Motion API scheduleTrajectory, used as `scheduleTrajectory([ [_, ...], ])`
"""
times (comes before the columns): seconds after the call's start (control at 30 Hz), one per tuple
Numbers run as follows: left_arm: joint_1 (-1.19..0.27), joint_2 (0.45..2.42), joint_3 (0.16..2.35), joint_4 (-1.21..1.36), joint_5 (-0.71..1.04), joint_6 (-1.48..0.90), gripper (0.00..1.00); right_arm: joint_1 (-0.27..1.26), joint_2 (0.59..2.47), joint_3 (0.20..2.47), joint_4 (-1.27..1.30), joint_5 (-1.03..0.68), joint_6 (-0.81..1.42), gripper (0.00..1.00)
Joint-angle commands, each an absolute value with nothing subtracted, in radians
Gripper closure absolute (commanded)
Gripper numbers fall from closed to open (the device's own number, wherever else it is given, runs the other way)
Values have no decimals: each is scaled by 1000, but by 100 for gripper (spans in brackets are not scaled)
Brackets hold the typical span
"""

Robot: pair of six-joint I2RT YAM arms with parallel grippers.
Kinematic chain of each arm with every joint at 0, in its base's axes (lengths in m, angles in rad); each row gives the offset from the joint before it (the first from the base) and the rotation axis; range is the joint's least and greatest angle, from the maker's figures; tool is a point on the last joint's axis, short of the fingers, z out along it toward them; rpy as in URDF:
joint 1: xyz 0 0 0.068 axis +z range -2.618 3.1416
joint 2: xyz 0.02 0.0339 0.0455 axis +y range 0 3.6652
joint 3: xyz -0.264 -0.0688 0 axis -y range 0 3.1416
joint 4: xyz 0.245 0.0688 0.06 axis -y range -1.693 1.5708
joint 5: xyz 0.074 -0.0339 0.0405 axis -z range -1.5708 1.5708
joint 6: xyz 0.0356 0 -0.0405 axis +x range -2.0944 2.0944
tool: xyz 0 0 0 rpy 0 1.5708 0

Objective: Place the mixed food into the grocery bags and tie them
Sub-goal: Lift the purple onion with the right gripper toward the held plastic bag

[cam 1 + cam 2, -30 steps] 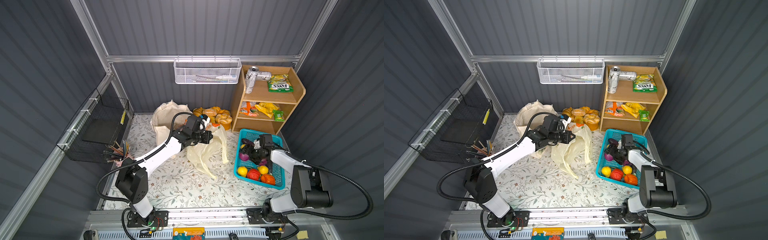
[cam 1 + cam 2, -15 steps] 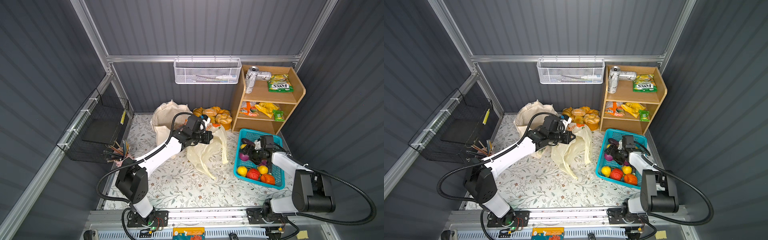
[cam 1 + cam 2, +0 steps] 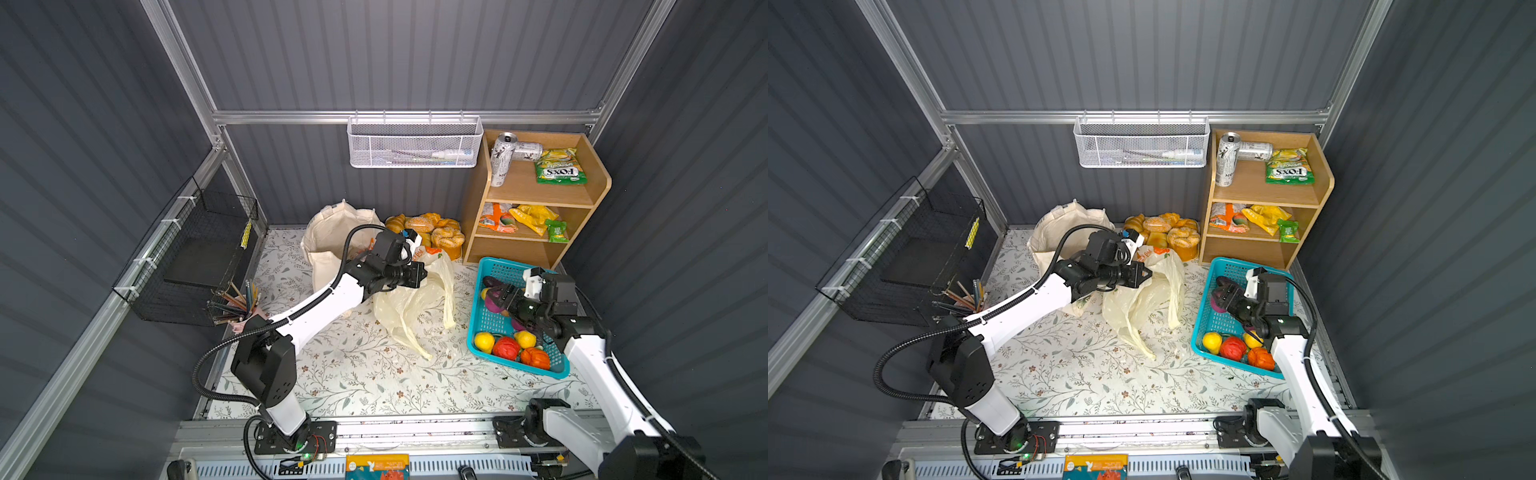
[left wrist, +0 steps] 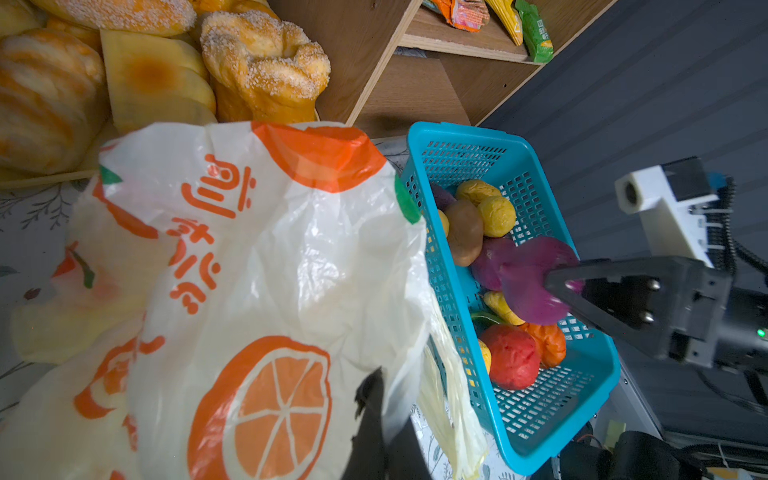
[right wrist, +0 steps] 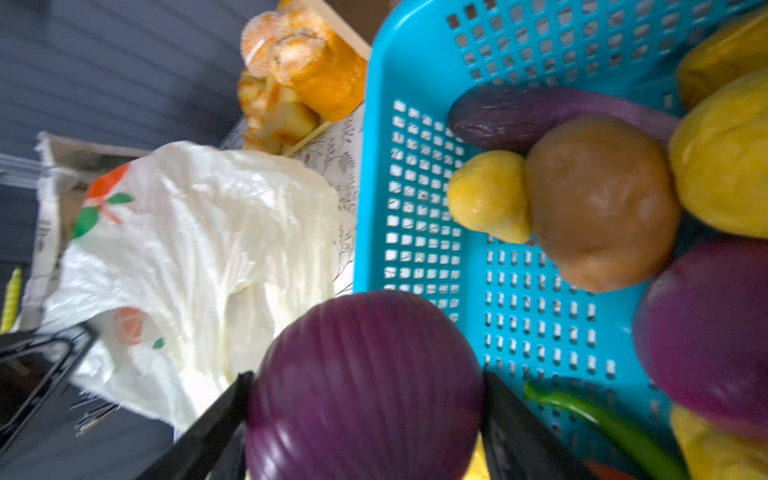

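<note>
My left gripper [image 3: 423, 275] is shut on an edge of the thin cream plastic grocery bag [image 3: 411, 301], holding it up off the mat; in the left wrist view the bag [image 4: 249, 249] with its orange print fills the picture over one dark finger [image 4: 374, 415]. The beige canvas tote [image 3: 332, 232] slumps behind that arm. My right gripper [image 5: 365, 386] is shut on a purple onion [image 5: 365, 374] over the turquoise basket [image 3: 471, 332]. Below in the basket lie a dark eggplant [image 5: 519, 112], a brown potato [image 5: 598, 203], yellow pieces and a second purple piece [image 5: 706, 332].
A red tomato [image 3: 506, 347] and orange and yellow produce fill the basket's near end. Bread loaves [image 3: 428, 228] sit by the wooden shelf [image 3: 536, 195], which holds cans and candy packets. A white wire basket [image 3: 415, 143] hangs on the back wall. A black wire rack [image 3: 208, 257] and a pencil cup [image 3: 241, 303] stand at the left.
The right arm's elbow has swung back toward the front rail while its gripper stays over the basket, its jaws drawn in a little around the onion. The left arm and bag have not moved.
</note>
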State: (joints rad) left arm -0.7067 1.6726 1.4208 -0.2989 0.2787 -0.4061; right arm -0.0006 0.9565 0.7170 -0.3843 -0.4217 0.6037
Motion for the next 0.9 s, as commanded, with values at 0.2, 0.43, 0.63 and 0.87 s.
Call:
scheduleTrajectory([
  [0.2,-764,1690,1502,-324,306,-461,100,346,871,845,-433,-396,699,38],
  [0.43,-810,1660,1544,-305,295,-545,100,472,989,871,-343,-362,721,38],
  [0.63,-810,1660,1513,-351,267,-542,100,471,1159,880,-303,-271,673,38],
  [0.87,-810,1700,1444,-292,319,-574,100,481,1361,940,-275,-208,636,38],
])
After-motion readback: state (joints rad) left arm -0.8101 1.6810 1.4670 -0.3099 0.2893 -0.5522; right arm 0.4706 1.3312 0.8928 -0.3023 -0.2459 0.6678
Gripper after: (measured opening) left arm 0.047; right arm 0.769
